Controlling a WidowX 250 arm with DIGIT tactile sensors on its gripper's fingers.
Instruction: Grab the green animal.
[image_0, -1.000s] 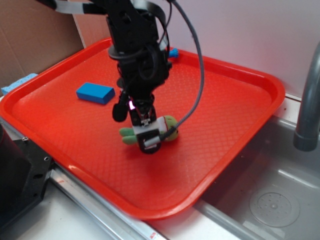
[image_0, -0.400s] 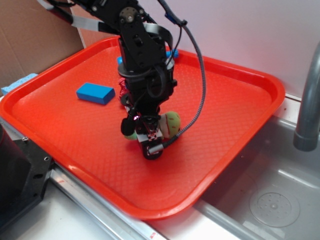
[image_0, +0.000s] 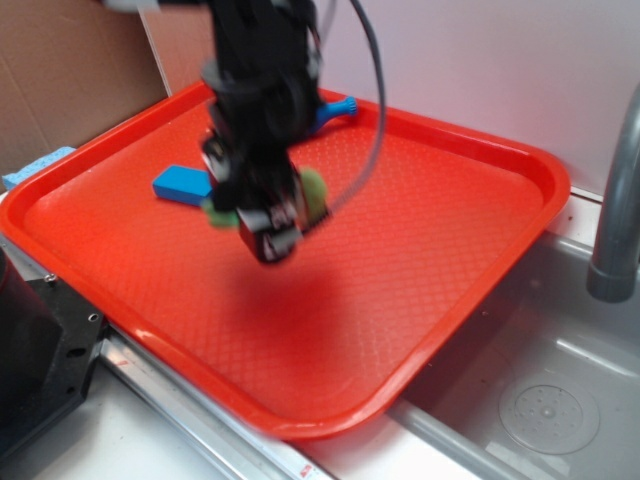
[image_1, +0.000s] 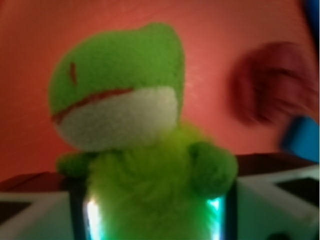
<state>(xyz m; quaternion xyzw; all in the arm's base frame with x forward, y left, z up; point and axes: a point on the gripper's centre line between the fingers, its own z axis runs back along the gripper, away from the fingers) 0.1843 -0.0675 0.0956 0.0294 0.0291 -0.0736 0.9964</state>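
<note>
red tray, steel sink, cardboard wall

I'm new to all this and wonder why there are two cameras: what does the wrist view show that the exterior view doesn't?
Only the wrist view shows the green animal's face, with its white jaw and red mouth line, and a blurry dark red lump. Only the exterior view shows the whole red tray, the sink and the arm. Both show the toy clamped in the gripper, and the blue block.

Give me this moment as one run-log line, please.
gripper: shut on green animal | animal: lifted off red tray | image: motion-blurred
</note>
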